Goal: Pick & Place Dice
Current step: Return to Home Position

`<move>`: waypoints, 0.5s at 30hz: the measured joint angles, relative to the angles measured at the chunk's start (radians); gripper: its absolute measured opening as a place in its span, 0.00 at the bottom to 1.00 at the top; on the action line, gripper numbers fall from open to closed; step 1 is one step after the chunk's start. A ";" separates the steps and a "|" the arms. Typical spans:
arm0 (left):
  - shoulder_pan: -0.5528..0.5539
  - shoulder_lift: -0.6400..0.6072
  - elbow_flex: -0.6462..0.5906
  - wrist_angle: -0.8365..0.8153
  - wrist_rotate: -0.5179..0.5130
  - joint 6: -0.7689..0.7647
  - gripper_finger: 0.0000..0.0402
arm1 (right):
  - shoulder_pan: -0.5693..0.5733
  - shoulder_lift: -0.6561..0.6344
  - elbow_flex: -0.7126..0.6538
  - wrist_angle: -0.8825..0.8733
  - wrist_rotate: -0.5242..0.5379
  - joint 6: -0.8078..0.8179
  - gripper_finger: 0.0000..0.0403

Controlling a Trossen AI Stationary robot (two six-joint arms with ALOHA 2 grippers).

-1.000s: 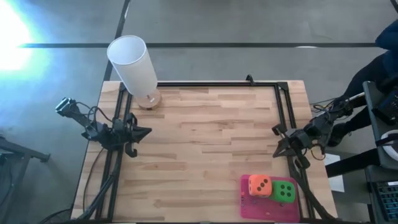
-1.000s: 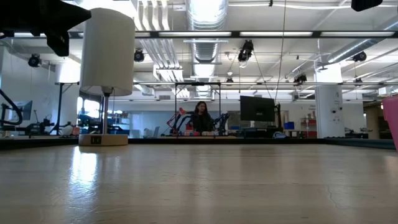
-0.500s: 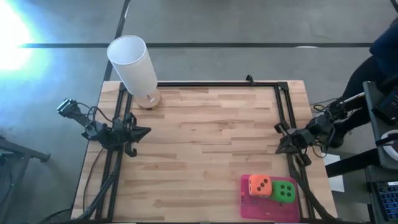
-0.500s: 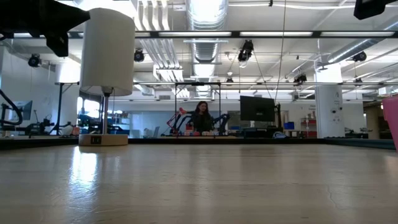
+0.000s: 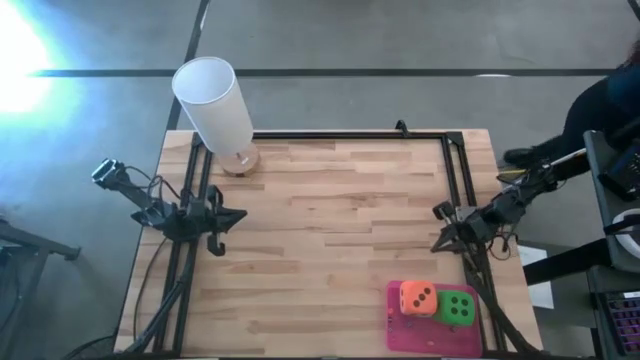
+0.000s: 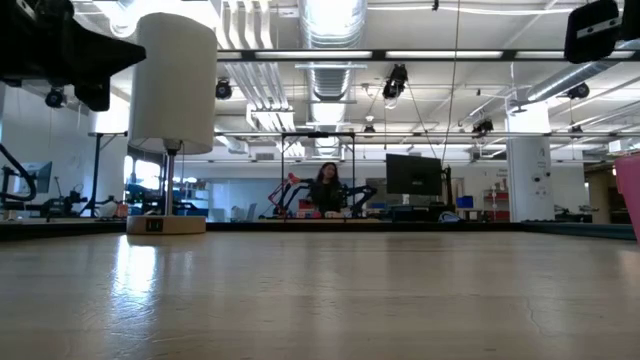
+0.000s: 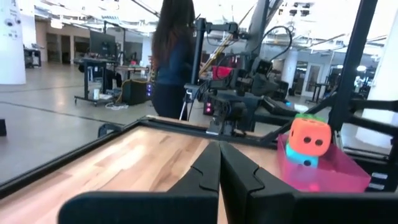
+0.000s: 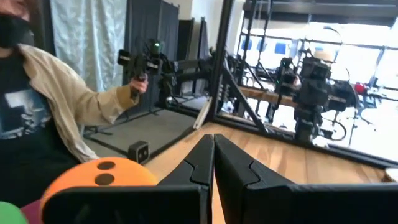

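An orange die [image 5: 417,298] and a bright green die [image 5: 459,308] sit on the pink mat [image 5: 400,335] at the table's near right corner. The left wrist view shows the orange die [image 7: 310,137] resting on top of a teal die [image 7: 300,158]. In the right wrist view the orange die [image 8: 99,177] shows close by. My left gripper [image 5: 238,215] hangs shut over the table's left edge, far from the dice. My right gripper [image 5: 437,240] hangs shut over the right edge, just beyond the mat. Neither holds anything.
A tall white cylinder [image 5: 213,105] on a round wooden base stands at the far left corner. A black frame [image 5: 350,135] runs along the table's far and side edges. A person [image 8: 43,106] stands beside the table's right side.
Both grippers have sunk a little toward the table, staying shut. My right gripper has also shifted slightly toward the table's middle. The dice have not moved.
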 joint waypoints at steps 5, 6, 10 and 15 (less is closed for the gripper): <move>0.000 0.001 -0.030 0.012 -0.004 -0.021 0.01 | 0.000 0.001 -0.035 0.018 0.023 0.021 0.02; 0.000 0.001 -0.030 0.006 -0.003 -0.026 0.01 | 0.000 0.000 -0.044 0.022 0.022 0.022 0.02; 0.000 0.001 -0.031 0.004 -0.004 -0.026 0.01 | 0.000 0.000 -0.084 0.064 0.022 0.022 0.02; 0.000 0.001 -0.031 -0.033 -0.006 -0.026 0.01 | 0.000 0.000 -0.144 0.116 0.022 0.020 0.02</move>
